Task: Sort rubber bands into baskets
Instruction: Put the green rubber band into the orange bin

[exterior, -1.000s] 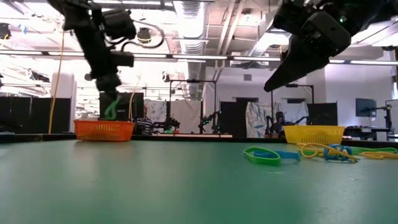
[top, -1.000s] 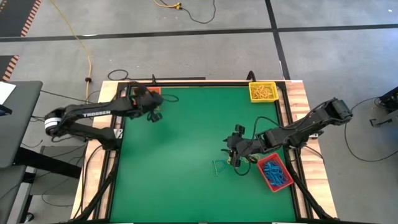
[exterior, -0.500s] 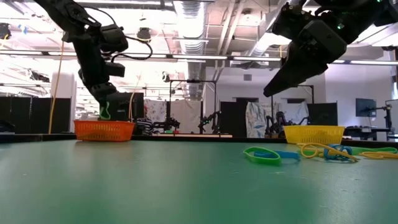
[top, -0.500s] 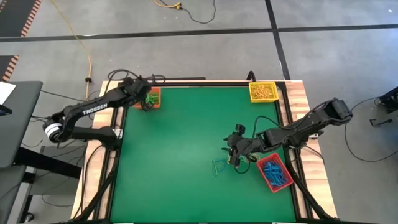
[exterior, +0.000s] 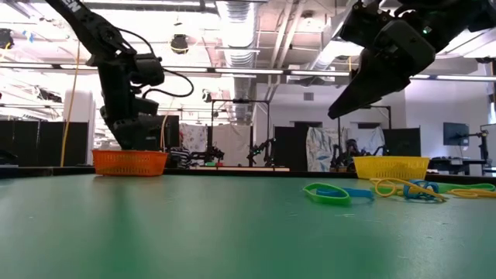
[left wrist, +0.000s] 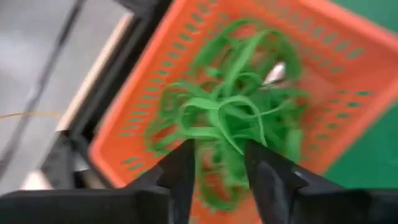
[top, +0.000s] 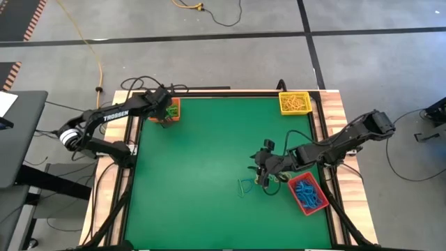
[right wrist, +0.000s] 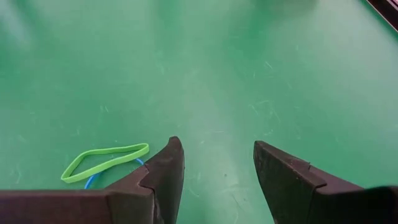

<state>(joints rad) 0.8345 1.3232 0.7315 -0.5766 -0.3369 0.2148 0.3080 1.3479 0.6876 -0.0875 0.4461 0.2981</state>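
Observation:
My left gripper [left wrist: 217, 149] hangs open over the orange basket [top: 170, 109] at the table's far left corner. A heap of green rubber bands [left wrist: 239, 118] lies in this basket, below and beyond the fingertips. In the low view the gripper [exterior: 132, 139] reaches down to the basket's rim [exterior: 129, 162]. My right gripper [right wrist: 214, 149] hovers open above the table at mid right [top: 261, 174]. A green band [right wrist: 106, 160] lying over a blue one rests flat on the mat beside it.
A red basket [top: 307, 194] holding blue bands stands at the right edge, close to my right gripper. A yellow basket [top: 294, 102] holding yellow bands is at the far right corner. More loose bands [exterior: 403, 188] lie on the green mat near the right gripper.
My left gripper has swung toward the table's far left corner and sunk over the orange basket, turning as it went. The green band that hung from its fingertips no longer shows below them in the low view.

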